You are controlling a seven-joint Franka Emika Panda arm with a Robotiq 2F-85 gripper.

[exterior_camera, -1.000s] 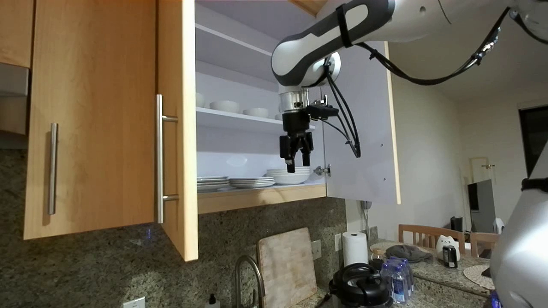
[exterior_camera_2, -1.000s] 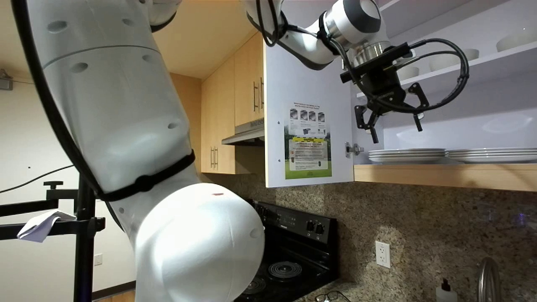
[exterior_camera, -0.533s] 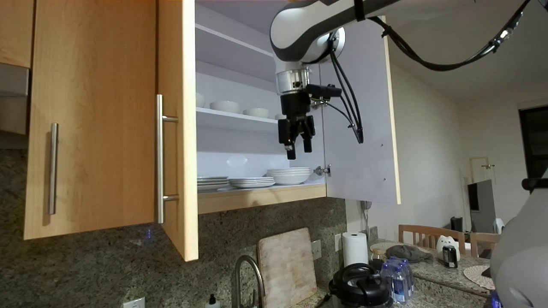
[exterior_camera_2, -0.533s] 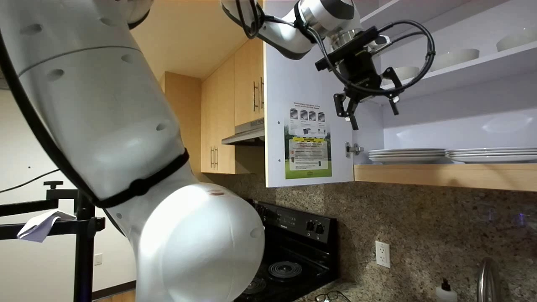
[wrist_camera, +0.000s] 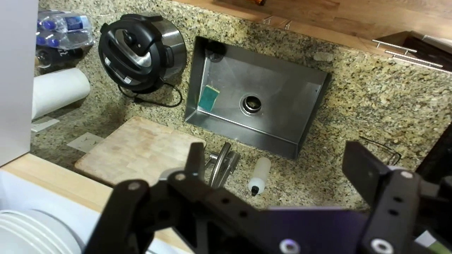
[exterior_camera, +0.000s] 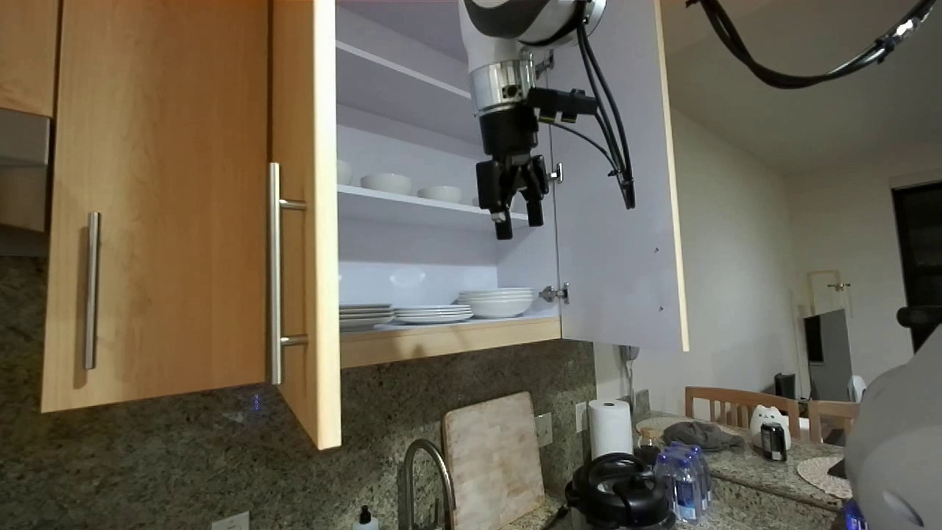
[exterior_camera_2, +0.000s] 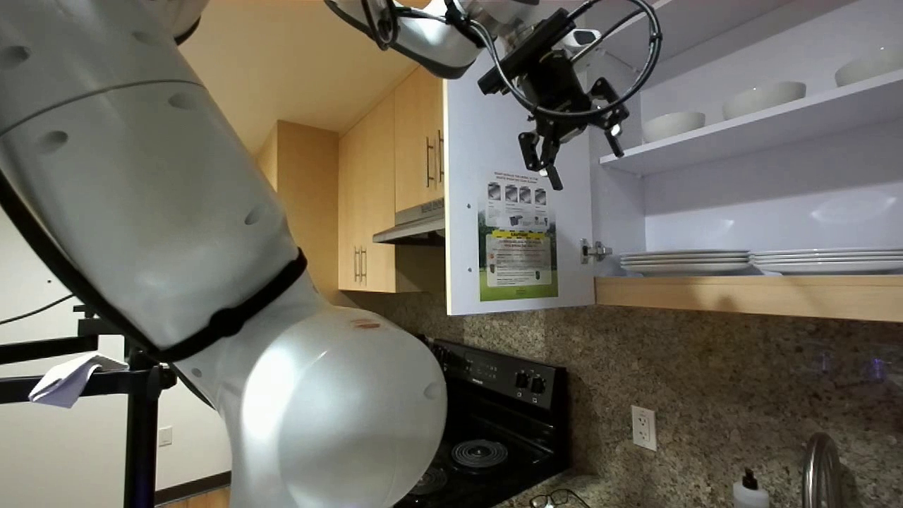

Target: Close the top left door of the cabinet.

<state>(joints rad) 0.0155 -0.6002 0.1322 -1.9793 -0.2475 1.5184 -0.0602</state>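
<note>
the top left door (exterior_camera: 296,243) of the light-wood wall cabinet (exterior_camera: 449,344) stands wide open, high above the back edge of the granite countertop (wrist_camera: 381,98) and jutting towards its front edge. its wood face bears a slim steel bar handle (exterior_camera: 275,272), its white inner face a printed notice (exterior_camera_2: 518,247). the cabinet's right door (exterior_camera: 614,272) is open too. between the two doors hangs the two-fingered gripper (exterior_camera: 519,225), pointing down and apart from the top left door; it is released, its fingers (wrist_camera: 362,167) spread wide. behind it, white bowls (exterior_camera: 386,183) stand on a shelf (exterior_camera: 412,205) and stacked white plates (exterior_camera: 433,314) on the cabinet's bottom.

down on the countertop, a wooden cutting board (exterior_camera: 493,460) leans against the backsplash (exterior_camera: 184,456) at the back edge, near the curved faucet (wrist_camera: 220,163) and a white pump bottle (wrist_camera: 261,171). a steel sink (wrist_camera: 289,98) holding a green sponge (wrist_camera: 209,98) is set between the back and front edges. beside it stands an electric pressure cooker (wrist_camera: 141,53), with a paper towel roll (exterior_camera: 610,427) nearer the back edge. a black coil stove (exterior_camera_2: 508,423) adjoins a side edge.
</note>
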